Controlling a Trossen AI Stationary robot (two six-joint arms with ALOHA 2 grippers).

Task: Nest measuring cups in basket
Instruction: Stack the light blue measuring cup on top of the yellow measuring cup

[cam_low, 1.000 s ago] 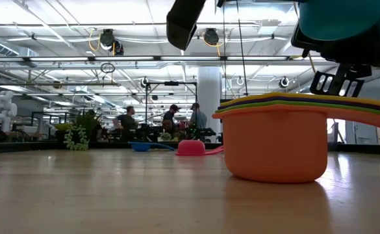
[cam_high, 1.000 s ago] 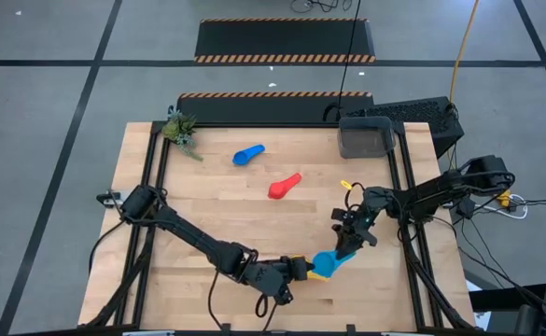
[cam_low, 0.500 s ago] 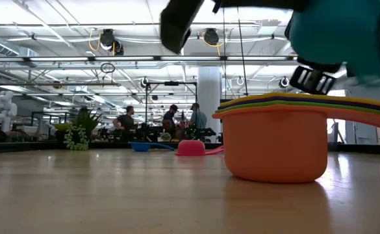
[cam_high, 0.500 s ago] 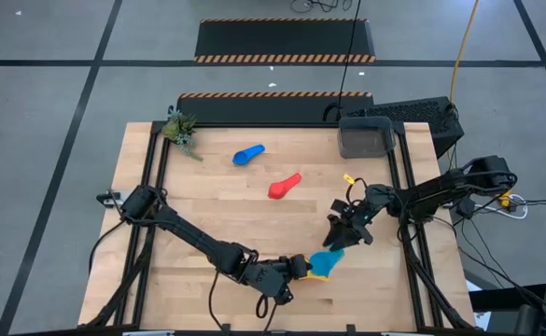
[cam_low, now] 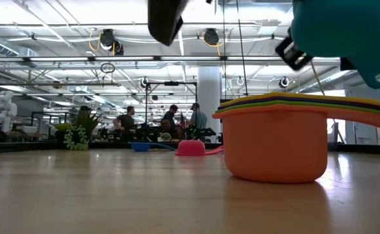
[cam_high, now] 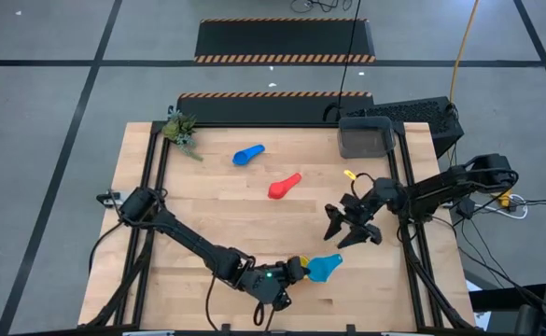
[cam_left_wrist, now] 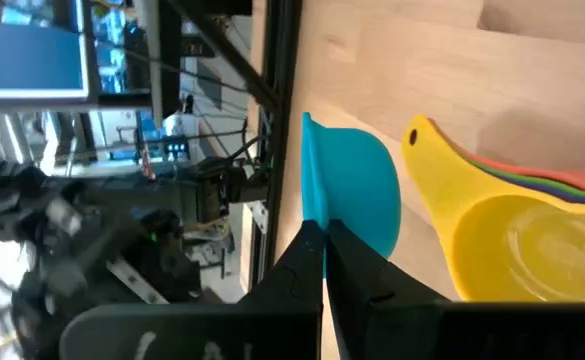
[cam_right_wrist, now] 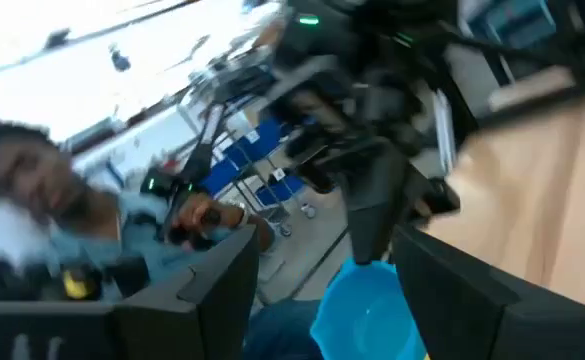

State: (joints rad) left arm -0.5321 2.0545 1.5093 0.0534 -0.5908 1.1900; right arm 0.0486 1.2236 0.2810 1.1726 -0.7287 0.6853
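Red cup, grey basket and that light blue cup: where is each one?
red cup [cam_high: 285,185], high view, on its bowl.
basket [cam_high: 365,137], high view, on its inside floor.
light blue cup [cam_high: 323,268], high view, on its bowl, held by the left claw [cam_high: 301,266].

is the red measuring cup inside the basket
No, the red measuring cup lies on the bare wooden table, well apart from the basket at the far right corner.
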